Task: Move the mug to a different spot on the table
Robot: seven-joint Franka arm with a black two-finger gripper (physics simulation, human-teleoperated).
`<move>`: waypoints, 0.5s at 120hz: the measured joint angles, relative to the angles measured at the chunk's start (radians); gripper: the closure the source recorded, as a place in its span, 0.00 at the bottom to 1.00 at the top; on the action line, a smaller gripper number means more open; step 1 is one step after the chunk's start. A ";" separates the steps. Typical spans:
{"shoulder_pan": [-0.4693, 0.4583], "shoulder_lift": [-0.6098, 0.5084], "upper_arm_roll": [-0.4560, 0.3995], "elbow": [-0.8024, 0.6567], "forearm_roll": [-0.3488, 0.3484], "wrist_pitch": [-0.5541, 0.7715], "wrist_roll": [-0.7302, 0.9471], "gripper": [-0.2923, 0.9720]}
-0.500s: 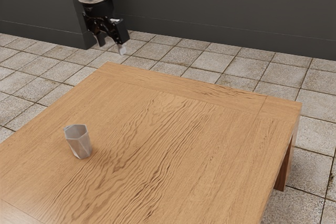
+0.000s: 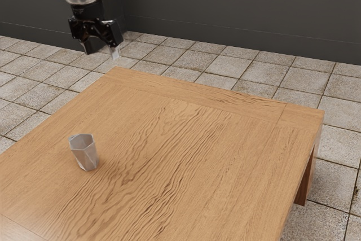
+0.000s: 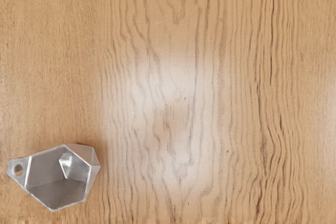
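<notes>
A grey faceted metal mug [image 2: 84, 152] stands upright on the wooden table [image 2: 203, 139], near the edge at the exterior view's left. My black gripper [image 2: 100, 50] hangs high above the far left corner of the table, well away from the mug, open and holding nothing. From the wrist view I look straight down on the mug [image 3: 55, 177], its hollow inside and small handle showing, with bare wood grain [image 3: 210, 77] around it.
The table's far edge [image 2: 214, 91] and right corner [image 2: 316, 114] drop off to a tiled floor [image 2: 271, 71]. A dark wall [image 2: 237, 4] runs behind. Broad bare wood lies to the right of the mug.
My hand has shifted toward the exterior view's left and slightly down. The mug has not moved.
</notes>
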 joint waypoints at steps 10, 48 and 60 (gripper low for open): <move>0.015 0.004 0.090 -0.003 -0.002 -0.027 -0.061 0.23; 0.163 0.074 0.239 -0.029 -0.080 -0.052 -0.260 0.23; 0.149 0.078 0.240 -0.084 -0.144 -0.028 -0.314 0.23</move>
